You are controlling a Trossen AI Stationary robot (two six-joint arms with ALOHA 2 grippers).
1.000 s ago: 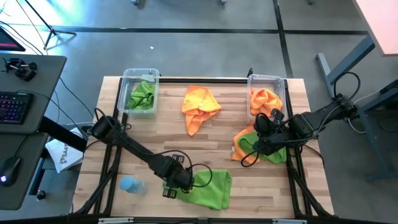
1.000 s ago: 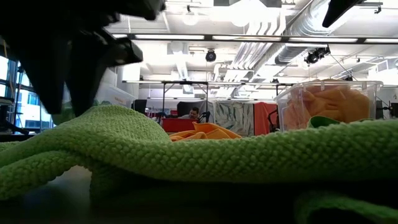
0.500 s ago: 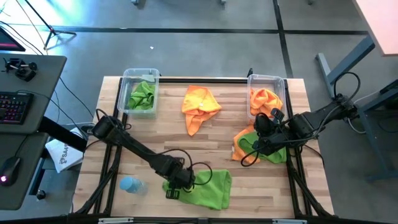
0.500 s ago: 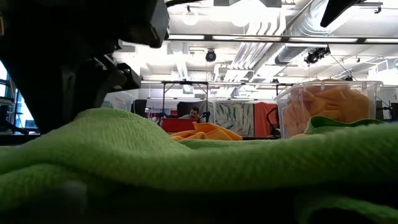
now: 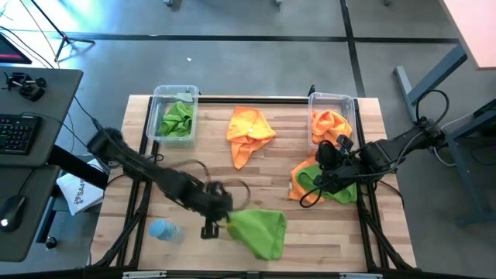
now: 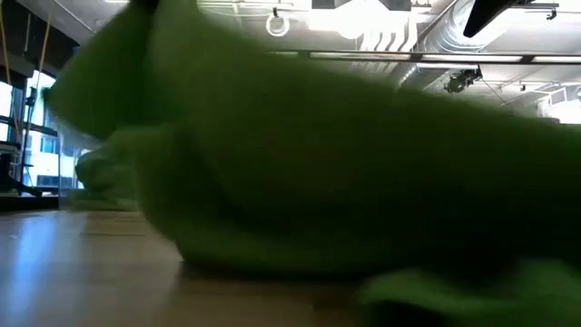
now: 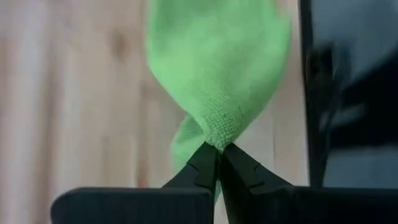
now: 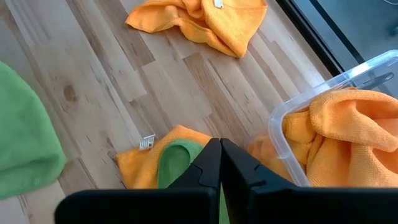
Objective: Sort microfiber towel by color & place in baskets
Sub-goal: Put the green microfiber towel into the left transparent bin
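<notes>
my left gripper (image 7: 217, 149) is pinched tight on a corner of a green towel (image 5: 260, 231), near the front edge of the table (image 5: 271, 167); the cloth hangs bunched from my fingertips and trails over the wood toward the right. in the low view the same green towel (image 6: 345, 182) fills nearly everything, blurred. a small pale blue bottle (image 5: 163, 229) lies just beside my left arm, near the front left corner.

my right gripper (image 8: 220, 155) is closed with nothing in it, hanging over a heap at the right side of the table where another green towel (image 5: 335, 186) lies on top of an orange towel (image 5: 298, 180). from that wrist i see the green and orange of the heap right under my fingertips.

the left basket (image 5: 173, 94) at the back left holds a green towel (image 5: 177, 118). the right basket (image 5: 332, 99) at the back right holds an orange towel (image 5: 329, 124). between the two baskets, a loose orange towel (image 5: 249, 132) lies crumpled on the wood, apart from both.
</notes>
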